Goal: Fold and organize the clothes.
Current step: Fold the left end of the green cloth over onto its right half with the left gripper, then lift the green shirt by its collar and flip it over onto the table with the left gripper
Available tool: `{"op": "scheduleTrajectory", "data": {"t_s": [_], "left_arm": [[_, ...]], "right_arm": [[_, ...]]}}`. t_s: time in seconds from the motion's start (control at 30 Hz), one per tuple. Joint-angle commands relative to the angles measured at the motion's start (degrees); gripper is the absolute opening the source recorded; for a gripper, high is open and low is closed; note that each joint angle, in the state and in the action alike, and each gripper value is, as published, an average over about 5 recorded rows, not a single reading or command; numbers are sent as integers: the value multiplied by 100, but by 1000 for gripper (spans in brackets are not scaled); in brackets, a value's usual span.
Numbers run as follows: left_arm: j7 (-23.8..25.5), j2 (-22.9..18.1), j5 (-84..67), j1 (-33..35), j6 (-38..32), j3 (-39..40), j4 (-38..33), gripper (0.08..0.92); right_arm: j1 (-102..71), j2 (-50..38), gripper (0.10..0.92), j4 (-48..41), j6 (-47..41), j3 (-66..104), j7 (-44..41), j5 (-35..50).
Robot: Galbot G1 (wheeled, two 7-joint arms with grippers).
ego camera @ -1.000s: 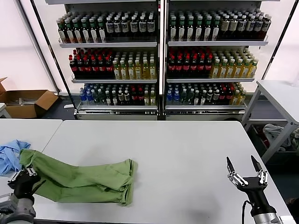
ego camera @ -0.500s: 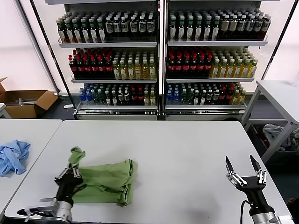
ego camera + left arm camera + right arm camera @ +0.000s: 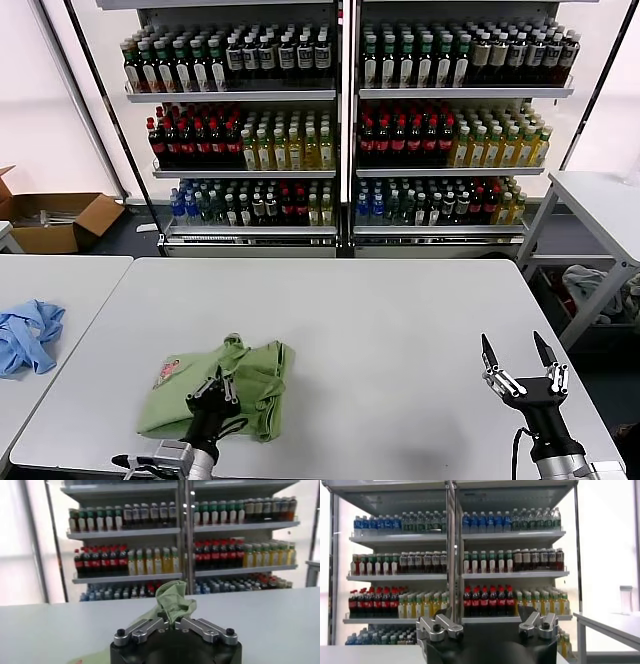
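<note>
we've got the left claw clenched on the shirt at 7 o'clock on the table, right claw released at 5 o'clock

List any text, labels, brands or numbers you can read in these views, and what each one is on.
None can be read.
Green T-shirt, a bunch of its fabric pinched in the left gripper: red, pink and white print, too small to read.
Bottles on the shelves: labels too small to read.
Cardboard box: no legible marking.
</note>
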Motion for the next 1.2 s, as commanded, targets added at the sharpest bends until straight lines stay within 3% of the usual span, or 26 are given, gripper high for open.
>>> {"op": "scheduleTrajectory", "data": {"t_s": [0.03, 0.3, 0.63, 0.9, 1.0, 1.07, 1.2], "left_arm": [[67, -75, 270, -249, 181, 587, 137, 106], [73, -94, 355, -640, 282, 735, 520, 126], [179, -63, 843, -843, 78, 1022, 798, 398], [184, 98, 749, -695, -336, 1500, -247, 606], [233, 129, 454, -627, -314, 1038, -572, 701], [280, 204, 210, -535, -226, 304, -549, 766], [316, 541, -616, -33, 85, -1266, -190, 816]], "right_arm": [[14, 4, 823, -6, 11, -15, 7, 22], [24, 12, 823, -24, 42, -39, -9, 10], [18, 29, 823, -35, 70, -48, -18, -18], [91, 49, 823, -41, 52, -110, -16, -57], [99, 46, 823, -26, 49, -110, -12, -72], [77, 38, 823, -19, 67, -94, -12, -78], [43, 19, 823, -47, 112, -69, -4, -73]]}}
